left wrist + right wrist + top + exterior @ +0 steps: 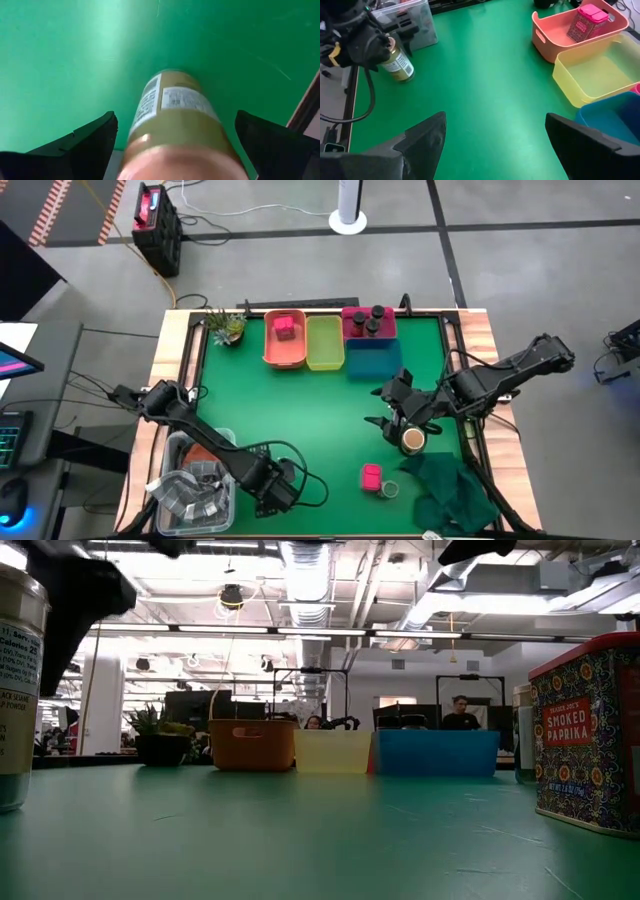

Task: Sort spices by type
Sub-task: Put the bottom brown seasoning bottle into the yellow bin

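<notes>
Green table mat (pixel 330 420), floor and cables beyond the far edge.

Bins, far edge, left to right: orange bin (pixel 270 352) holding 1 pink box (pixel 286 329); yellow-green bin (pixel 324 345); pink bin (pixel 354 315) holding 3 dark-capped jars (pixel 369 323); blue bin (pixel 373 360) just in front of it.

Left gripper (pixel 280 490), near-left: fingers (pixel 85 145) spread wide on either side of 1 upright labelled jar (pixel 172 120), not pressing it.

Right gripper (pixel 395 415), right of centre: fingers (pixel 420 140) wide apart, nothing between them; 1 tan-topped jar (pixel 412 440) just beside it.

Near edge: 1 pink paprika tin (pixel 371 476), 1 small jar (pixel 390 489) touching or just beside it, dark green cloth (pixel 450 485) to the right.

Near-left corner: clear tub (pixel 195 490).

Far-left corner: potted plant (pixel 226 326).
</notes>
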Action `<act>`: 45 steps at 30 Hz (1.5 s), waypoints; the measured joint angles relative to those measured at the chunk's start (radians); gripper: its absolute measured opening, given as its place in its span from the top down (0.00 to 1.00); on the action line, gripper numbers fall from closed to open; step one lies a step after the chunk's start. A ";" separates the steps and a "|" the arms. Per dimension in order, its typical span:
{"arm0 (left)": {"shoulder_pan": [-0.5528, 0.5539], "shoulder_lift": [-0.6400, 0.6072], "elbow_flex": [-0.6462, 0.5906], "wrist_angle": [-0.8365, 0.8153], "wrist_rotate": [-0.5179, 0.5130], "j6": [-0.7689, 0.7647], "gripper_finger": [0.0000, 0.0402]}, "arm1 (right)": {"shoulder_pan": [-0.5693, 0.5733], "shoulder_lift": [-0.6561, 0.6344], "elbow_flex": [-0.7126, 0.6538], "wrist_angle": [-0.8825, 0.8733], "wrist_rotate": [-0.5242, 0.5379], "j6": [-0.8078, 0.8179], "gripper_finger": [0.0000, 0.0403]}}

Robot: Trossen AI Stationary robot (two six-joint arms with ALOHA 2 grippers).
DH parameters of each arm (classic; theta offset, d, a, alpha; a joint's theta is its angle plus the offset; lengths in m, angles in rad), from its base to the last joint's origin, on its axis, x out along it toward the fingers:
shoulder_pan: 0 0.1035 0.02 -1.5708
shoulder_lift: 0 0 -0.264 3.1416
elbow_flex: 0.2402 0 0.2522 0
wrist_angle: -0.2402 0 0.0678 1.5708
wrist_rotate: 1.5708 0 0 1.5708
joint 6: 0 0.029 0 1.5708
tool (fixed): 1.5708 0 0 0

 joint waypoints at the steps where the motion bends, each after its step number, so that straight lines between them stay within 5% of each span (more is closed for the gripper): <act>1: 0.000 0.000 -0.011 0.007 0.000 -0.006 0.04 | 0.000 0.000 0.000 0.000 0.000 -0.001 0.09; 13: 0.003 0.000 -0.092 0.054 0.071 0.006 0.32 | 0.001 0.000 0.000 0.001 0.000 -0.024 0.09; 21: 0.088 -0.019 -0.091 0.045 0.107 0.066 0.33 | -0.019 0.000 0.000 0.002 0.000 -0.058 0.09; 30: 0.314 -0.077 -0.083 0.038 0.103 0.251 0.33 | -0.058 0.000 0.000 0.004 -0.002 -0.079 0.09; 45: 0.765 -0.078 0.191 -0.033 0.054 0.750 0.33 | -0.167 -0.002 0.000 -0.095 -0.052 -0.029 0.09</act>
